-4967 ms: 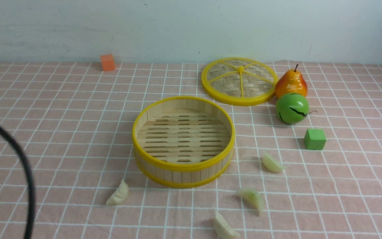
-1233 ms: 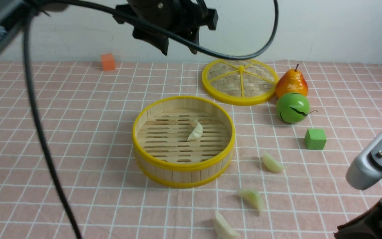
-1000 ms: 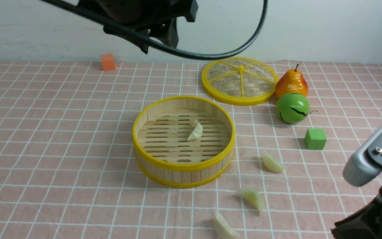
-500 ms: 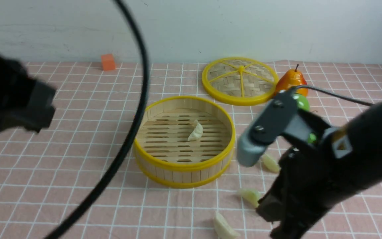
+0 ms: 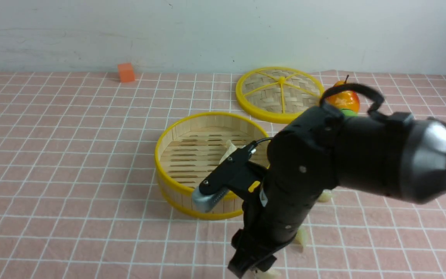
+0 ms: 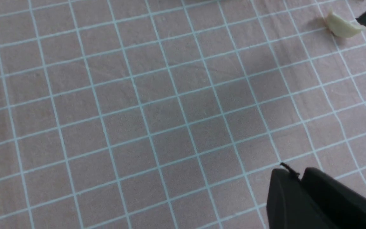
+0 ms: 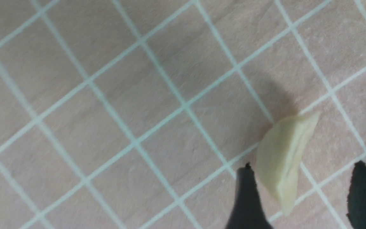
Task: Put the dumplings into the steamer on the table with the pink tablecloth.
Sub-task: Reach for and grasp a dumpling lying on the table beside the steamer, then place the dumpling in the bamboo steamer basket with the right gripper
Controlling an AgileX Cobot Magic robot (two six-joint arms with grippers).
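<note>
1. The right gripper [image 7: 303,167] is spread wide and straddles the front dumpling [image 7: 281,159], which lies flat on the pink tablecloth [image 7: 106,111]. One finger [image 7: 246,197] sits just beside the dumpling's edge and the other stands apart from it. Nothing is clamped.
2. The front view barely shows any of that. The right arm [image 5: 362,155] covers the spot, so only a sliver of the front dumpling [image 5: 263,274] peeks out at the frame's bottom edge.
3. What the front view does give is the steamer [image 5: 211,114] just behind the arm, with a second dumpling [image 5: 229,149] lying on its slats. A third dumpling [image 5: 325,195] and a fourth dumpling [image 5: 302,237] poke out from behind the arm, both on the cloth.
4. In the left wrist view, the left gripper [image 6: 299,178] has its fingers nearly together with nothing in them, over plain cloth. A lone dumpling [image 6: 342,27] lies well off from it.
5. For room to move, plain cloth runs wide on the robot's left of the steamer. The lid [image 5: 281,93] and pear [image 5: 341,100] crowd the far right, and the orange cube [image 5: 125,72] sits near the wall.
</note>
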